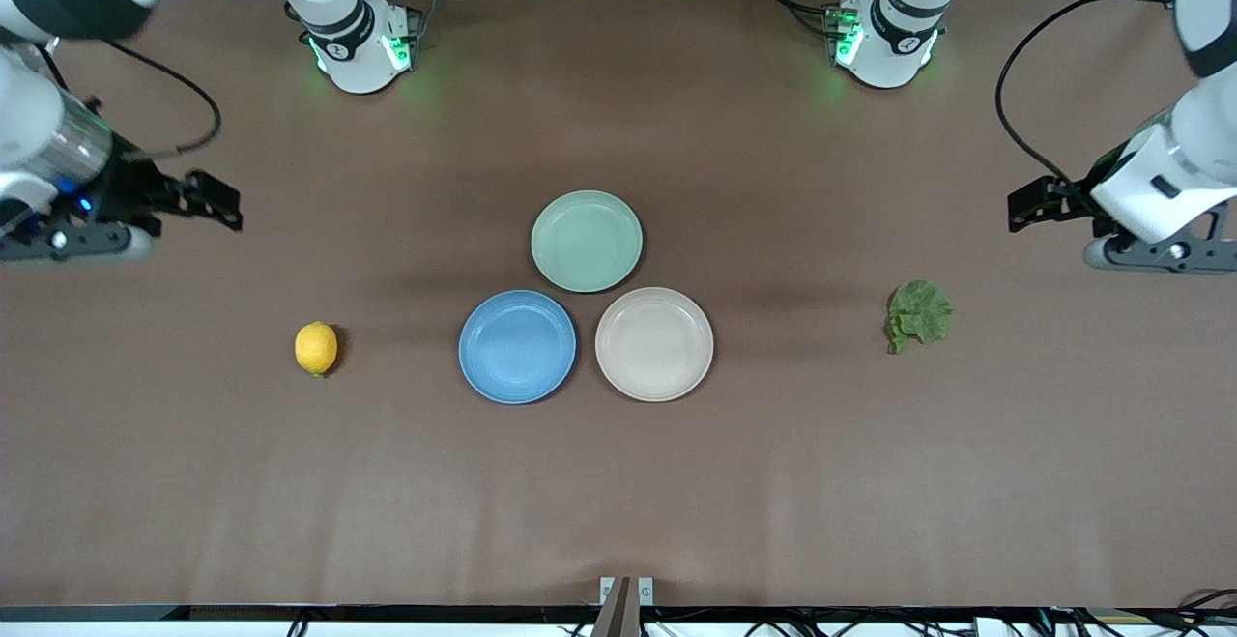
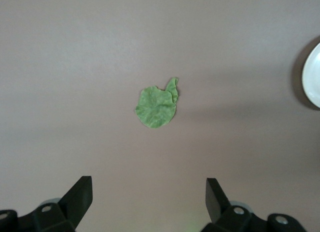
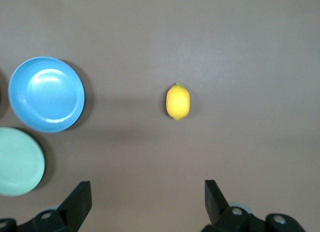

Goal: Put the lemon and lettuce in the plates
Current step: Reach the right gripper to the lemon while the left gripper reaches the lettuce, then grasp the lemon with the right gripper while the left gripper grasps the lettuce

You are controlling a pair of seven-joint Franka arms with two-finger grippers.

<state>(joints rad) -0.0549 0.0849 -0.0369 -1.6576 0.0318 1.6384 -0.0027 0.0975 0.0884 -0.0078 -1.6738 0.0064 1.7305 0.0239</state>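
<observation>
Both claws, left claw (image 2: 149, 202) and right claw (image 3: 147, 202), gape wide; one lemon (image 1: 316, 348), one lettuce (image 1: 919, 314), three plates (image 1: 517, 346).

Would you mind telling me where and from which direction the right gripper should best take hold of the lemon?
Probably from straight above, closing across the lemon's narrow middle. It lies on its side on the bare table, apart from the blue plate, so nothing blocks a descent. Its pointed ends taper and would likely slip; the rounded waist should fit between the fingers. The right gripper is open above the table, with the lemon in its wrist view.
</observation>
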